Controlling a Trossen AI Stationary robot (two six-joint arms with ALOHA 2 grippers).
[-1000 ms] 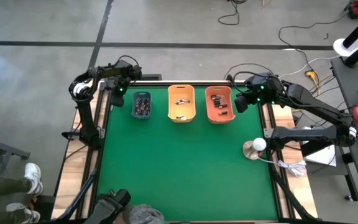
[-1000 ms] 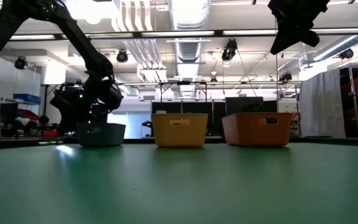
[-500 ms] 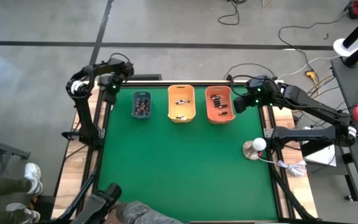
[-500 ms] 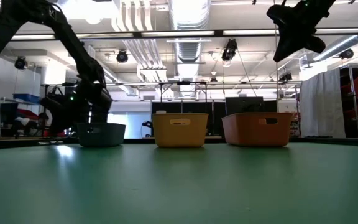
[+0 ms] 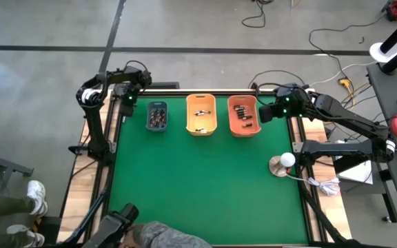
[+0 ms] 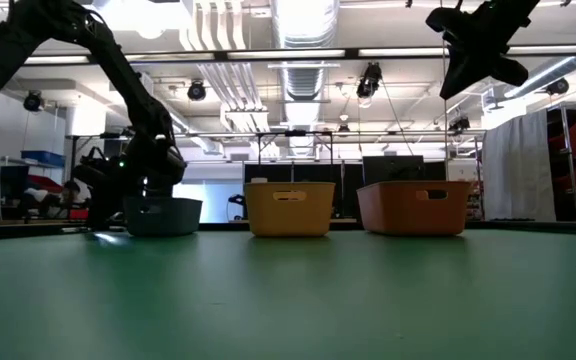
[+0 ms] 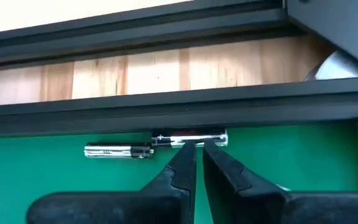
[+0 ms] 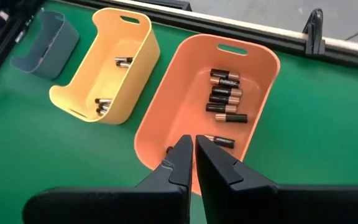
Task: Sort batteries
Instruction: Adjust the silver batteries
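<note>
Two silvery batteries lie on the green mat by the black frame rail at the table's far left corner, one (image 7: 188,138) right at my left gripper's (image 7: 197,148) shut fingertips, the other (image 7: 118,150) beside it. That gripper (image 5: 128,103) is low, left of the grey-blue bin (image 5: 157,116), which holds dark batteries. The yellow-orange bin (image 5: 201,114) holds a few silvery batteries (image 8: 122,60). The orange bin (image 5: 243,115) holds several dark batteries (image 8: 224,93). My right gripper (image 8: 194,146) is shut and empty, high above the orange bin's right side (image 6: 465,70). My left gripper's shut fingertips (image 7: 190,149) point down at the near side of a silvery battery's middle (image 7: 188,138), which lies flat on the mat along the frame rail. I cannot tell whether they touch it.
The three bins stand in a row along the far edge. A black frame rail (image 7: 166,112) borders the mat just beyond the loose batteries. A white ball on a round base (image 5: 281,162) sits at the right edge. A person (image 5: 160,238) is at the near edge.
My left gripper has moved from beside the grey-blue bin toward the table's left edge and lower, then drifted a little back to the right. My right arm has only shifted slightly above the orange bin.
</note>
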